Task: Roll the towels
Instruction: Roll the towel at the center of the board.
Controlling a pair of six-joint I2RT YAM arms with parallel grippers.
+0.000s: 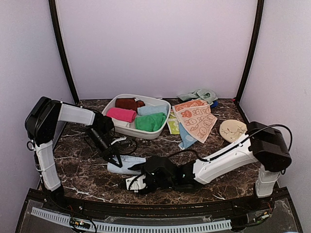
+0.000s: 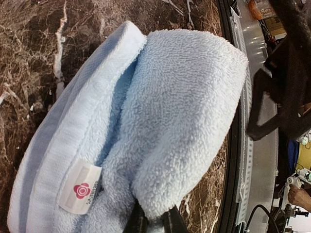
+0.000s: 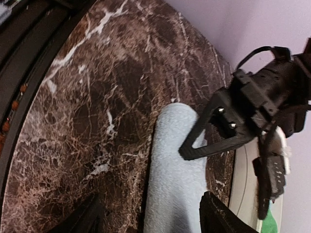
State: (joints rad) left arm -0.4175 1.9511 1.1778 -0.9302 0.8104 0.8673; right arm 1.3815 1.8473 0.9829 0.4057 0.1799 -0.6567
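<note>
I am pinching the folded end of the pale blue towel (image 1: 127, 165) with the left gripper (image 2: 153, 219), its fingers closed on the terry fold just beside the sewn label (image 2: 80, 187). The towel is already rolled into a thick, narrow bundle on the marble table (image 1: 82, 174), near the front edge and between the two arms. The right gripper (image 3: 150, 196) is hovering over the opposite end with its fingers spread wide to either side of the cloth, gripping nothing. I judge that I am finishing the roll. To do it well, I am planning to lower the right fingers until they straddle the full width, then turn the fold over evenly so neither edge runs ahead and the roll comes out straight. The risk I am watching is the left pinch dragging the whole towel across the slick marble rather than curling it.
</note>
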